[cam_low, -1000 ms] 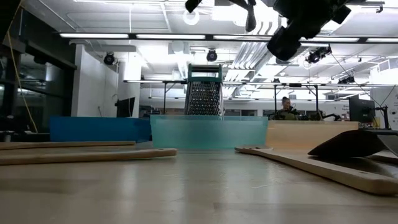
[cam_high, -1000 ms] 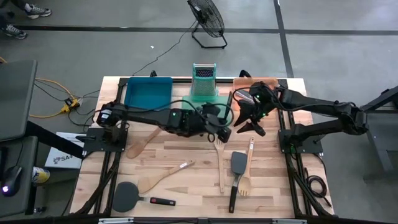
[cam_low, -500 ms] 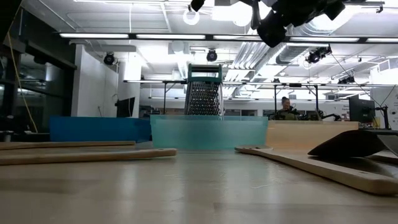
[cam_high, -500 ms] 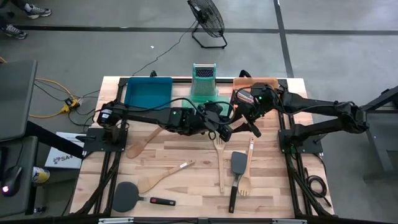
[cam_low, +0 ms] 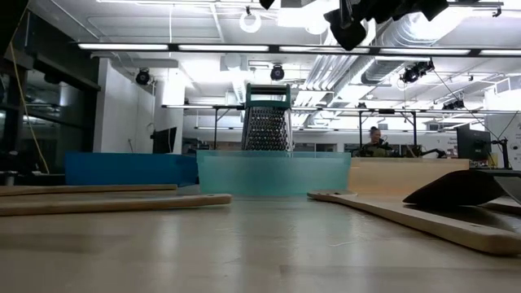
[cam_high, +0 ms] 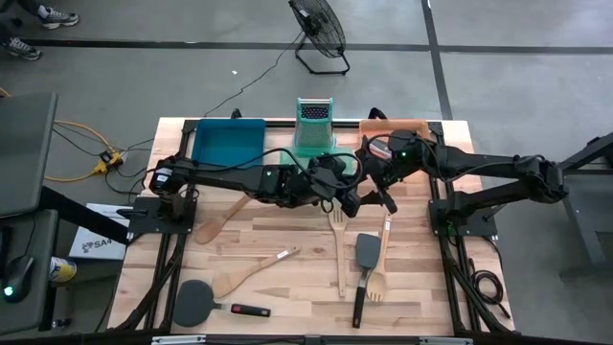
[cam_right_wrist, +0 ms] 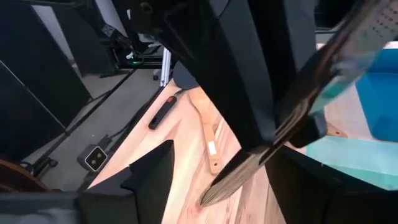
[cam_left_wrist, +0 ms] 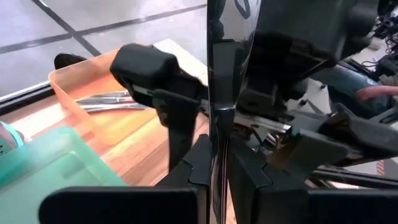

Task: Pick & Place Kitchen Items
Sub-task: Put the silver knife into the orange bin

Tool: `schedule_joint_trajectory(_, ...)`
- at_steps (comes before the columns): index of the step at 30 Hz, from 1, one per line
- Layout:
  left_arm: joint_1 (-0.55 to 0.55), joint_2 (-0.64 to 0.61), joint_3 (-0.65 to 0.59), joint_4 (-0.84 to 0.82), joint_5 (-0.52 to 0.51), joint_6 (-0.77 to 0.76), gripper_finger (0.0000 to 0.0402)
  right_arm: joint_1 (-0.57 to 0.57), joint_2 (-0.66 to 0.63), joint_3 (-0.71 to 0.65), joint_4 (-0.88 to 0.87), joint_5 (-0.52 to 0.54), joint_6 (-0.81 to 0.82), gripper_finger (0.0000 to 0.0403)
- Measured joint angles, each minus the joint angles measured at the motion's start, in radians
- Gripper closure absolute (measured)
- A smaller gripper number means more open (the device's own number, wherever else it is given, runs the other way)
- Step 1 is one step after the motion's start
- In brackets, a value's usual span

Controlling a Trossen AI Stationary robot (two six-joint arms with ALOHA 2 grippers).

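Observation:
A silver knife (cam_left_wrist: 214, 74) is up in the air between my two grippers, above the table's middle right. My left gripper (cam_high: 351, 196) is shut on it; the left wrist view shows it edge-on, running up from the fingers (cam_left_wrist: 200, 163). My right gripper (cam_high: 375, 187) is open and faces the left one. Its fingers (cam_right_wrist: 152, 177) stand on either side of the knife (cam_right_wrist: 348, 50), whose free end (cam_right_wrist: 212, 194) points down at the table. Whether they touch the knife I cannot tell. Wooden and black utensils lie flat on the table. My left gripper pinches the silver knife between its two fingers, flat sides against the pads (cam_left_wrist: 214, 146), roughly at mid-length. The fingers come level from the table's left. The knife is lifted clear of the table and sticks out slanting beyond the fingertips.
On the table lie a wooden spoon (cam_high: 218, 220), a wooden spatula (cam_high: 251, 270), a black-handled black spatula (cam_high: 215, 305), a slotted wooden spatula (cam_high: 337, 244), a black spatula (cam_high: 364, 259) and a wooden fork (cam_high: 381, 259). At the far edge stand a blue tray (cam_high: 228, 142), a green tray (cam_high: 314, 146) with the grater, and an orange tray (cam_left_wrist: 74, 81) holding silver cutlery.
My left gripper has risen with the knife and moved toward the table's right and far side, nearer the right gripper. My right gripper has shifted slightly toward the table's left, so that the two grippers now meet around the knife.

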Motion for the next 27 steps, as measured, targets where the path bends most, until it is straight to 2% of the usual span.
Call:
schedule_joint_trajectory(5,0.000,0.000,0.000,0.001,0.008,-0.001,0.0380,0.000,0.001,0.000,-0.008,-0.013,0.019,0.0220)
schedule_joint_trajectory(14,-0.002,0.000,0.000,0.010,0.039,0.003,0.0380,-0.001,0.001,0.000,-0.011,-0.089,0.030,0.0341)
schedule_joint_trajectory(19,-0.002,0.000,0.000,0.016,0.040,0.002,0.0384,-0.001,0.001,0.000,-0.010,-0.086,0.044,0.0345)
schedule_joint_trajectory(24,-0.001,0.000,0.000,0.018,0.036,-0.004,0.0401,-0.003,0.001,-0.001,-0.011,-0.088,0.050,0.0400)
schedule_joint_trajectory(27,0.000,0.000,0.000,0.016,0.030,-0.003,0.0401,-0.002,0.001,-0.001,-0.011,-0.088,0.063,0.0401)
